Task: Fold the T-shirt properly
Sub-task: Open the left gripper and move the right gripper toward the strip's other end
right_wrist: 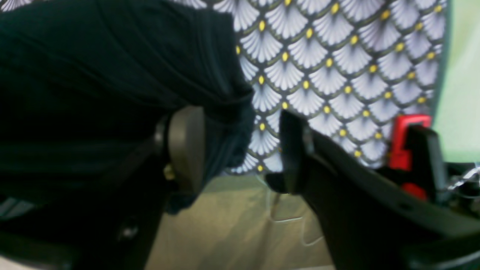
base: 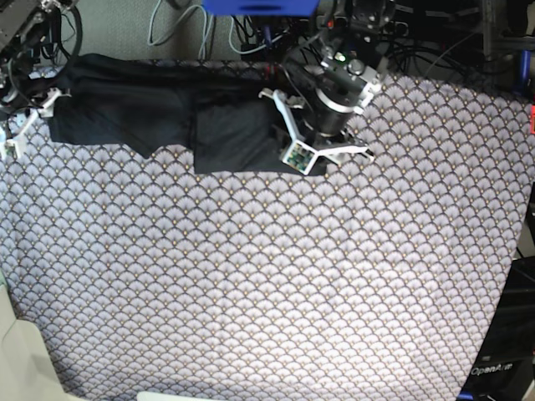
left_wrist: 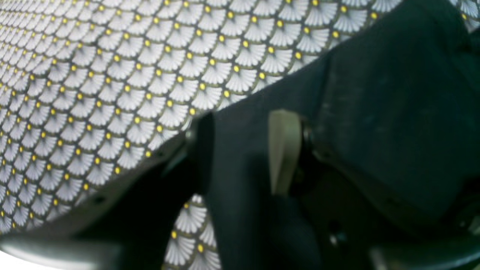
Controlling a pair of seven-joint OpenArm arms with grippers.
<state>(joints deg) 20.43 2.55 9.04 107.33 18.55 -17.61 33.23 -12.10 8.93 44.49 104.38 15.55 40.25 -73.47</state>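
The black T-shirt lies as a long band along the far edge of the table, with a folded part near its middle. At its right end my left gripper is part open above the T-shirt, and dark cloth shows through the gap between its fingers. At the shirt's left end my right gripper stands open. The T-shirt lies below its grey pad, and the patterned tablecloth shows through the gap. In the base view this gripper sits by the table's left edge.
The grey fan-patterned tablecloth covers the whole table. Cables and equipment crowd the space behind the far edge. A red part shows beyond the right gripper's finger, and beige floor lies below the table's edge.
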